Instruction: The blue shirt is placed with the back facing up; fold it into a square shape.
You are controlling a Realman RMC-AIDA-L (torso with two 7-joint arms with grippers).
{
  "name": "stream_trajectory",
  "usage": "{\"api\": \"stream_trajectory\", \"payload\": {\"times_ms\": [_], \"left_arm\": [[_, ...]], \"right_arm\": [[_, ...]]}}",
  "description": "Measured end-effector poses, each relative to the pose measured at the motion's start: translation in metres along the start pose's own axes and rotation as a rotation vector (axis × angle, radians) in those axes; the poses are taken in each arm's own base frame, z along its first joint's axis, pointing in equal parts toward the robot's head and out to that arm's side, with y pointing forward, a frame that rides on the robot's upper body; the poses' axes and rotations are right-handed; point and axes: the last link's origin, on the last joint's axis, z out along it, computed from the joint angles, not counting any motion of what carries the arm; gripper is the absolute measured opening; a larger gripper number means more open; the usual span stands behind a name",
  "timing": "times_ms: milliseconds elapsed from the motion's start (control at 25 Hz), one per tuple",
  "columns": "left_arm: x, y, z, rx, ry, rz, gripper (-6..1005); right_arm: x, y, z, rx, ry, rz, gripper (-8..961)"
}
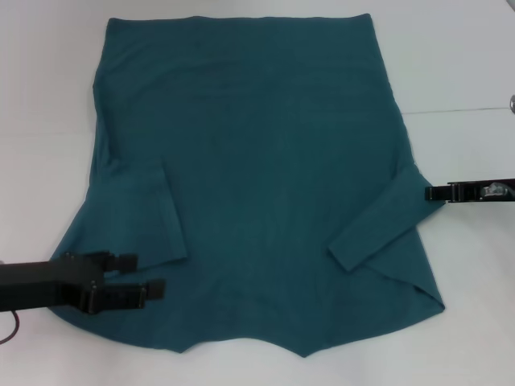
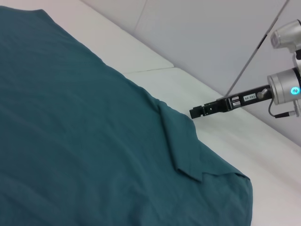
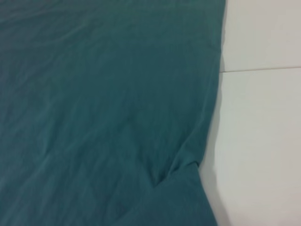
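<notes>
The blue shirt (image 1: 265, 161) lies flat on the white table, hem at the far side and collar end toward me. Both sleeves are folded inward, the left sleeve (image 1: 153, 217) and the right sleeve (image 1: 378, 225) lying on the body. My left gripper (image 1: 133, 276) hovers open over the shirt's near left corner, with nothing between its fingers. My right gripper (image 1: 429, 193) is partly open, its tip at the shirt's right edge beside the folded sleeve. The left wrist view shows the shirt (image 2: 70, 117) and the right gripper (image 2: 194, 112) just off the fabric edge. Teal fabric (image 3: 94, 94) fills the left and middle of the right wrist view, with white table at the right.
White table (image 1: 467, 72) surrounds the shirt, with a thin seam line (image 1: 459, 110) running to the right. A small metal part (image 1: 512, 103) shows at the right border. The right arm's silver wrist (image 2: 287, 87) stands over the table's far side.
</notes>
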Motion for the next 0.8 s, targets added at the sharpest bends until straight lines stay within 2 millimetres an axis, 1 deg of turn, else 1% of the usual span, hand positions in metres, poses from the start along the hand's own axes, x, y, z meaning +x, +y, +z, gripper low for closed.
{"api": "stream_trajectory", "payload": {"times_ms": [320,800], "left_arm": [[0.0021,0.0004,0.0012,-0.004,0.0,-0.002,860],[0.0022,-0.0007,-0.0001,0.003,0.003,-0.002,860]], "right_arm": [[0.0005,0.0042,0.0051,0.008,0.005,-0.026,610],[0.0036,0.0042,0.0107,0.016,0.017,-0.024,581]]}}
